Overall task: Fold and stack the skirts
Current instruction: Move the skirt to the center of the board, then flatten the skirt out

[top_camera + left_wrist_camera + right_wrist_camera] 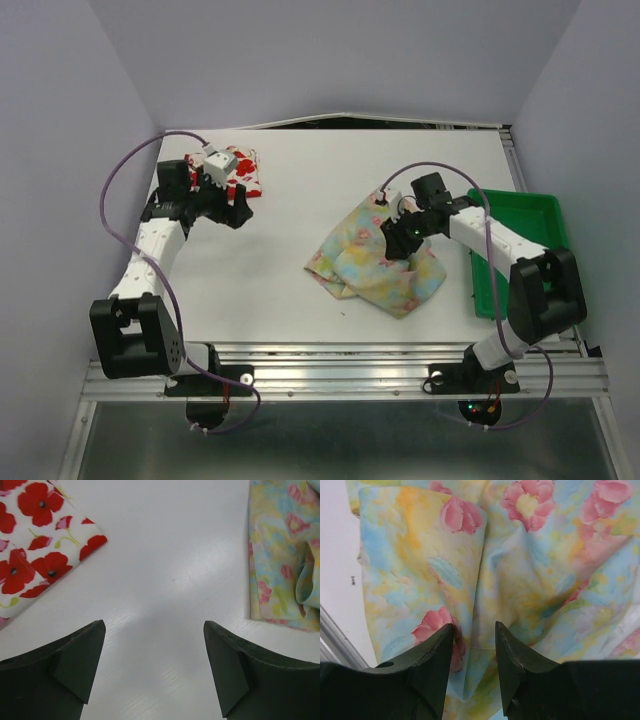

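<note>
The white skirt with red flowers [244, 171] lies folded at the table's far left; its corner shows in the left wrist view [35, 555]. My left gripper [228, 207] is open and empty just beside it, over bare table [154, 630]. The pale yellow pastel floral skirt [375, 265] lies crumpled at the table's middle; its edge shows in the left wrist view [282, 555]. My right gripper [401, 237] is above its far part. In the right wrist view its jaws [474, 630] are narrowly apart, opening above this skirt [520, 555], holding nothing.
A green plastic tray [520, 206] stands at the right edge, partly under my right arm. The white table [270, 250] has walls at the back and both sides. A metal rail [340, 370] runs along the near edge.
</note>
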`<action>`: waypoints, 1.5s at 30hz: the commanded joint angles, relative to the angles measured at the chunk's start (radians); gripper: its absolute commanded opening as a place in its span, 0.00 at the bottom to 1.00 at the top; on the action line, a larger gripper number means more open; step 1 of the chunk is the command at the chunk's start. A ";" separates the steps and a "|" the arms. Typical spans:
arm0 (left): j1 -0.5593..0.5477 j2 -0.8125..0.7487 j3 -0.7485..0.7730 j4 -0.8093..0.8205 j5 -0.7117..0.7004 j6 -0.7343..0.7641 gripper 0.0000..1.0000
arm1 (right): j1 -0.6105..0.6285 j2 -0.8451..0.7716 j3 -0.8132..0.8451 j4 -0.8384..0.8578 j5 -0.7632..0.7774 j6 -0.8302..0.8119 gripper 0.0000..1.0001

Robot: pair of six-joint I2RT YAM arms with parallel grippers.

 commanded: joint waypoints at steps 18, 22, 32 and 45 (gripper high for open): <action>-0.622 0.176 -0.201 0.181 -0.251 0.427 0.83 | -0.006 -0.239 0.041 -0.169 0.014 -0.009 0.90; -0.656 0.228 -0.193 0.171 -0.239 0.444 0.80 | -0.006 -0.282 -0.019 -0.173 0.023 0.014 0.89; -0.651 0.252 -0.117 0.150 -0.207 0.311 0.12 | -0.006 -0.179 -0.137 -0.062 0.210 -0.012 0.69; -0.484 -0.123 -0.100 -0.238 -0.084 0.173 0.00 | -0.074 0.143 0.229 0.143 0.373 -0.055 0.75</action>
